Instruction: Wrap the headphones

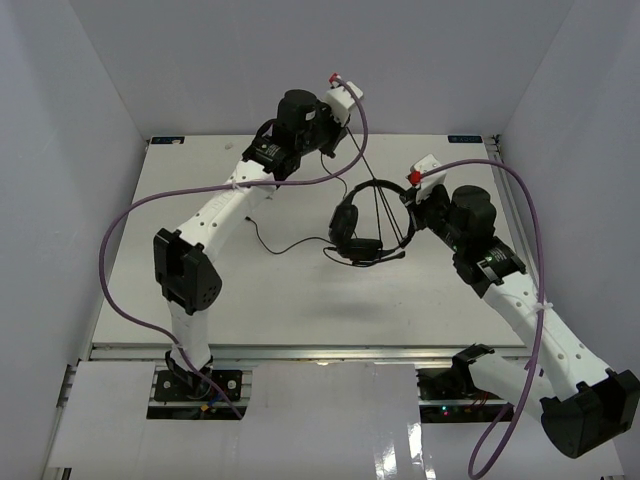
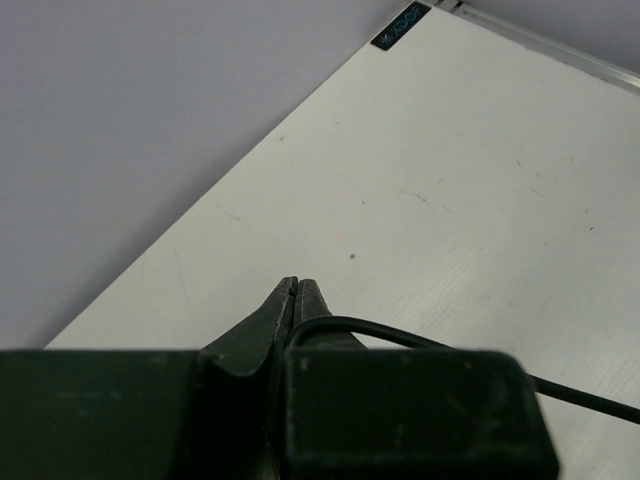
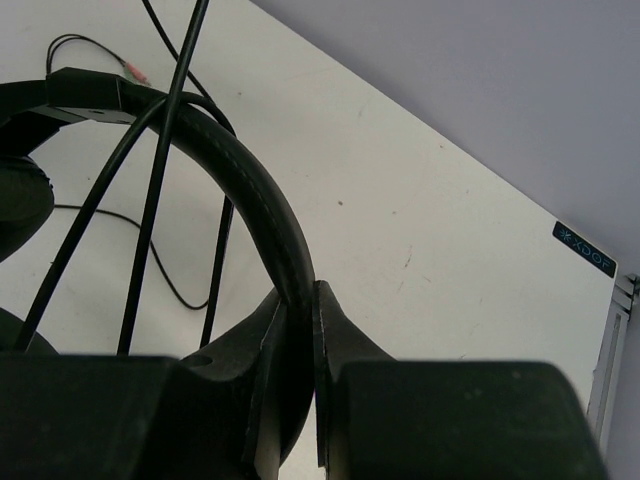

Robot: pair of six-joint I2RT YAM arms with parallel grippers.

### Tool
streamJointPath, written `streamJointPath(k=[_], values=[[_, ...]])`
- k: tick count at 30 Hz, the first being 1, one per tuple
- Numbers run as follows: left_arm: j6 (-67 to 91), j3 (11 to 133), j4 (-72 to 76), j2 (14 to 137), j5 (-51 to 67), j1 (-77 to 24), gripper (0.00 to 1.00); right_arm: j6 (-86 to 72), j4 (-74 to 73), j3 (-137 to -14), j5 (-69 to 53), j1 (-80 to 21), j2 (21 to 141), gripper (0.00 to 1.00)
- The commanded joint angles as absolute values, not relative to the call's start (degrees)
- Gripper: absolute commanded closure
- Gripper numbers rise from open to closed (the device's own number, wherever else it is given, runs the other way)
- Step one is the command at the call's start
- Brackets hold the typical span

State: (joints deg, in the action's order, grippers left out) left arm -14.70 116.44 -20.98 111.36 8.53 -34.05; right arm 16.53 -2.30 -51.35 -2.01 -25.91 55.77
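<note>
The black headphones (image 1: 365,222) hang a little above the table's middle, headband (image 1: 377,184) up, both earcups (image 1: 346,224) below. My right gripper (image 1: 411,206) is shut on the headband's right side; in the right wrist view the band (image 3: 255,175) passes between the fingers (image 3: 340,325). My left gripper (image 1: 340,140) is raised at the back and shut on the thin black cord (image 2: 400,332), which leaves the pinched tips (image 2: 293,286) to the right. Taut cord strands (image 1: 383,205) cross the headband. The loose cord (image 1: 285,247) trails left on the table, its plug (image 3: 134,70) lying flat.
White table (image 1: 300,300) with grey walls on three sides. Thick purple robot cables (image 1: 130,215) loop over both arms. The table's back edge carries a small dark label (image 2: 400,24), and another label (image 3: 586,249) sits near its right end.
</note>
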Motion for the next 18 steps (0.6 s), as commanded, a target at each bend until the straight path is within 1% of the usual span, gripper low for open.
streamJointPath(k=[1, 4, 12, 18], values=[[-11.7, 106.2, -14.2, 105.5, 9.0, -29.8, 0.92, 14.6, -6.4, -58.6, -6.5, -26.2, 55.4, 0.92], [-10.2, 96.9, -10.9, 102.1, 10.5, -27.9, 0.92, 13.2, -7.6, -61.6, -6.8, -26.0, 55.9, 0.92], [-4.4, 81.1, -4.0, 96.5, 15.8, -26.8, 0.91, 9.3, -8.7, -67.1, -6.6, -24.8, 58.1, 0.92], [3.2, 72.0, 4.6, 92.6, 24.9, -26.8, 0.85, 6.9, -8.6, -70.5, -5.7, -23.7, 60.1, 0.92]])
